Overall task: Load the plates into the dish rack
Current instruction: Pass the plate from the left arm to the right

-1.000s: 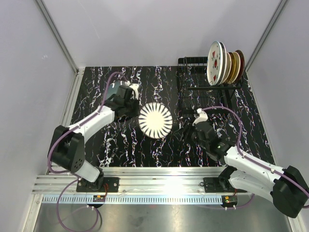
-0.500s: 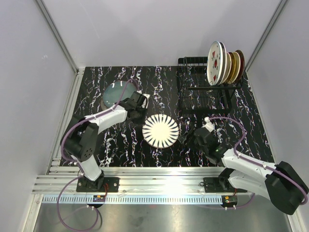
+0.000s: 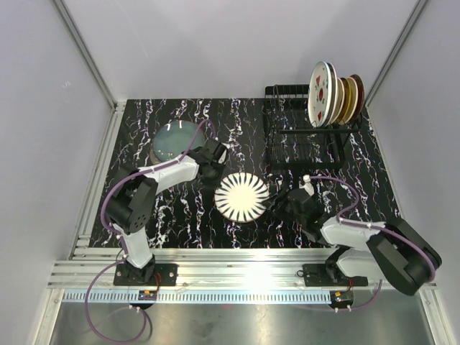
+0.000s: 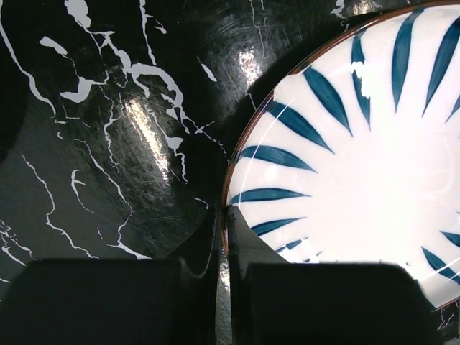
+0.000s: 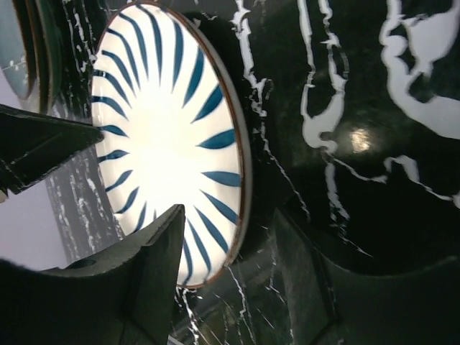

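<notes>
Plate: the striped plate sits mid-table between my two arms. It is nearer my bases and further right than a second ago.
Change: my left arm has carried it in two short stages, away from the stack and toward my right side. The last stage was small, so I judge the carry is about over.
Left gripper: my left gripper is closed to a thin slit with the plate's rim pinched in it. The shadow below suggests that edge is off the table.
Right gripper: my right gripper is spread wide, one finger on each side of the opposite rim. Neither finger is pressing yet, as far as I can tell.
Meaning: this looks like a handover. My right side should close before the left lets go, or the plate will drop flat.
Rack: the dish rack lies at the back right, close to the plate.
Loaded plates: a few plates stand upright at the rack's far right end. The wire slots nearer the plate look free.
Stack: more plates wait far left, a blue-grey one on top.
In the way: my own right arm and its cable lie right of the plate, in front of the rack. The rack's raised frame will have to be cleared.
</notes>
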